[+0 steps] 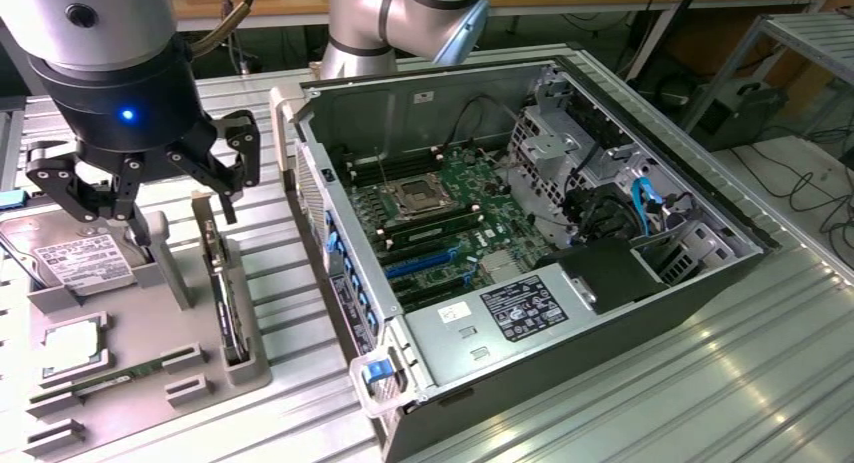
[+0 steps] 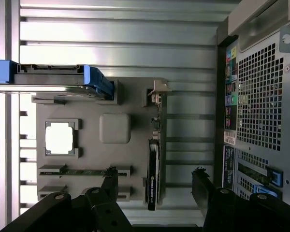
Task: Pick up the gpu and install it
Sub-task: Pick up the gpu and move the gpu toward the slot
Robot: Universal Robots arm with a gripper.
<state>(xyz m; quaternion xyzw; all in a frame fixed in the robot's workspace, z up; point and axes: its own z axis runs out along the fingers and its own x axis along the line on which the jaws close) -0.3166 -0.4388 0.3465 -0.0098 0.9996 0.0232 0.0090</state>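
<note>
The gpu (image 1: 222, 288) is a thin dark card standing on edge in a slot along the side of the grey tray (image 1: 140, 318) nearest the computer case. In the wrist view the gpu (image 2: 153, 166) runs lengthwise between my two fingers, its silver bracket (image 2: 157, 93) at the far end. My gripper (image 1: 182, 219) hangs just above the card's bracket end, open, with nothing between the fingers. In the wrist view my gripper (image 2: 155, 177) straddles the card, one finger on each side and both apart from it.
The tray (image 2: 133, 108) also holds a silver hard drive (image 1: 80, 258), a processor (image 1: 74, 343) and a green memory stick (image 1: 120, 375). The open computer case (image 1: 627, 283) lies at the exterior view's right, motherboard (image 1: 447, 218) and blue slots (image 1: 420, 265) exposed. Ribbed metal table all around.
</note>
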